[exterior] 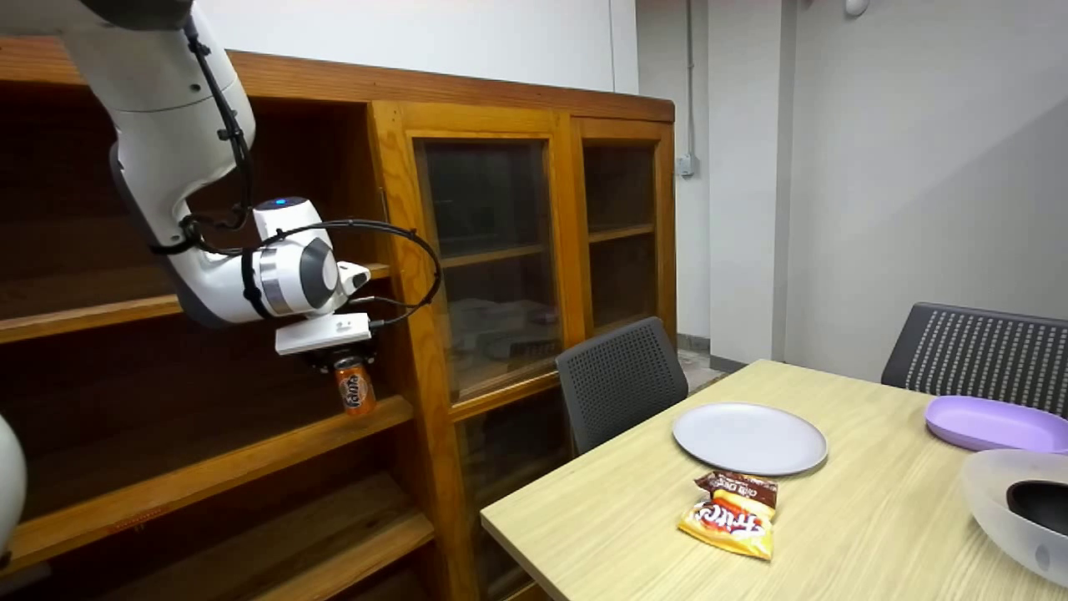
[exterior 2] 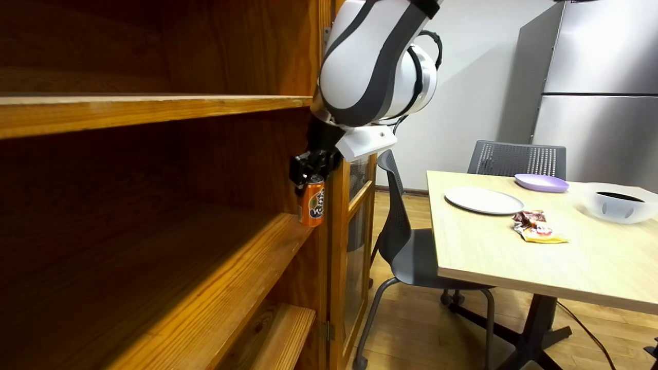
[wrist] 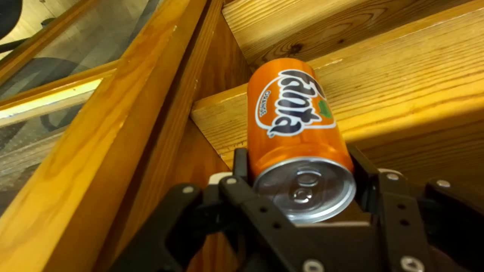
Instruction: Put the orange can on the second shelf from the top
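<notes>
The gripper [wrist: 300,164] fills the near part of the wrist view, its two black fingers [wrist: 241,162] pinching an orange can [wrist: 293,109] by the upper end, one on each side, silver top facing the camera. In both exterior views the can hangs bottom down at the front edge of the second shelf from the top [exterior 2: 231,288], near that shelf's end (whether it touches the wood, I cannot tell). An upper board [exterior 2: 154,114] runs above the shelf, a lower board [exterior: 350,557] beneath. Beside the shelf's end is a glass door [exterior: 501,317]. Well apart from the shelf, a table [exterior: 609,509] bears a white plate [exterior: 751,438], a snack bag [exterior: 734,513], a purple dish [exterior: 997,421] and a pale bowl [exterior: 993,505] with something dark [exterior: 1047,505] inside; a dark chair [exterior: 622,384] stands between the shelf and the table.
</notes>
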{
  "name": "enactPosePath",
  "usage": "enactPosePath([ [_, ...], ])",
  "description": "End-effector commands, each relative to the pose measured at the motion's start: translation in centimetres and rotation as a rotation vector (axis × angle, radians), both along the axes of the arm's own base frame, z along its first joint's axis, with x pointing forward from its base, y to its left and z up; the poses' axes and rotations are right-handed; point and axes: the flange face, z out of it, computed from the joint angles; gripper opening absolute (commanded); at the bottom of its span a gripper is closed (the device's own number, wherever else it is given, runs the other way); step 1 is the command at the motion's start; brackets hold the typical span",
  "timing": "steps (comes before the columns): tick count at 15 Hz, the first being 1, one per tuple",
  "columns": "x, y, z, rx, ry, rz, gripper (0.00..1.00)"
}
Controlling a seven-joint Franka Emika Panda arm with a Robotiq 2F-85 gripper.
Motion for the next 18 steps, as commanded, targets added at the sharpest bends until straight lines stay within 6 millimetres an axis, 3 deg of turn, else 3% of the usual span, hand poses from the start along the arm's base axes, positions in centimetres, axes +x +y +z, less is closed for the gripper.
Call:
enactPosePath([
  [1,1.1,0.8,0.6,0.017,-0.007,0.035,0.38],
  [18,2.2,2.5,-0.8,0.045,-0.006,0.086,0.38],
])
